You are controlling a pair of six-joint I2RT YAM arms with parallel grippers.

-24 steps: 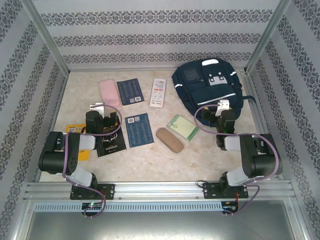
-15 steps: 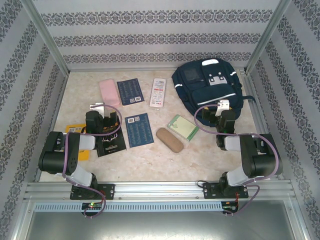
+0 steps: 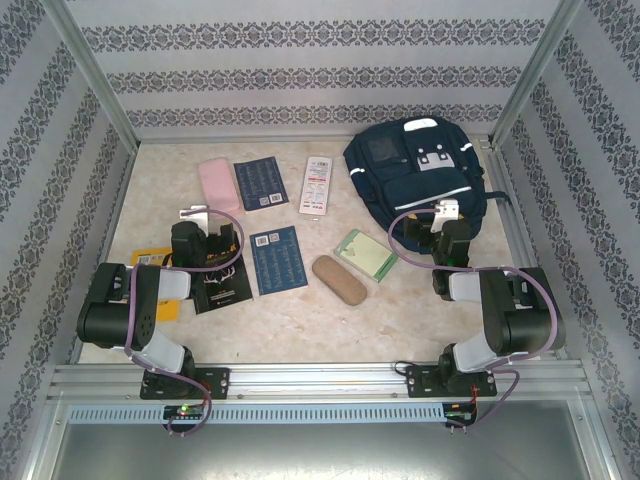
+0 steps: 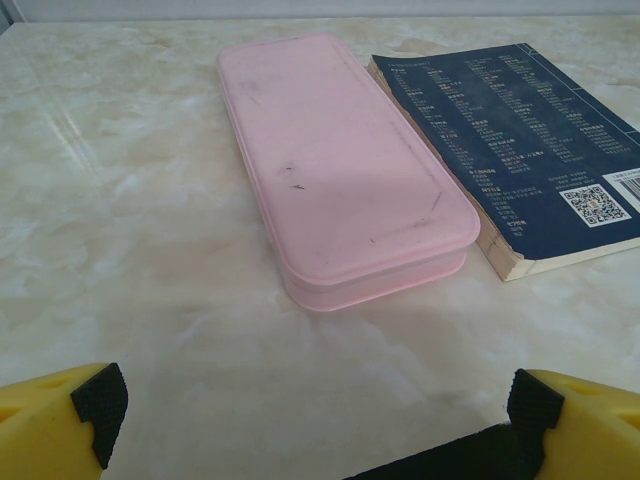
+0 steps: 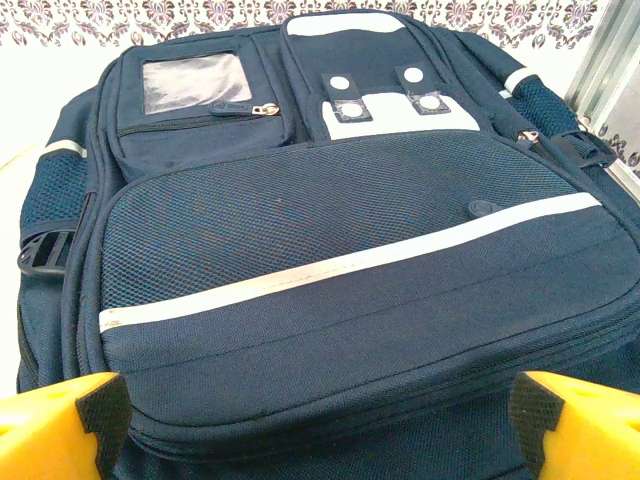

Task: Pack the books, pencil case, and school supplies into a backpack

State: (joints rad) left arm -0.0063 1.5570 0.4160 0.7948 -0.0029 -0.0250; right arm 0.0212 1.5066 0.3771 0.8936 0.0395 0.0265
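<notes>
While both arms sit folded low in the overhead frame, the left gripper (image 4: 318,400) holds its yellow, black-padded fingers spread wide with nothing between them, above the bare marble-patterned tabletop (image 4: 120,220). Ahead of it, in the upper middle of its wrist view, lies a pink rounded-rectangular plastic pencil case (image 4: 340,180), with a dark blue booklet with white print (image 4: 520,140) just beside its right edge.

The right gripper (image 5: 318,405) is equally wide open and empty, facing the lower front of the large navy-blue fabric backpack (image 5: 340,230). The backpack lies flat in the upper right of the overhead frame, its white reflective stripe running across the pocket.

From overhead, a narrow white flat pack (image 3: 318,186) lies upper centre. A second dark blue booklet (image 3: 278,258), a brown oval case (image 3: 340,279) and a pale green notebook (image 3: 366,253) lie across the middle. A black booklet (image 3: 222,288) and a yellow booklet (image 3: 150,258) lie partly under the left arm.
</notes>
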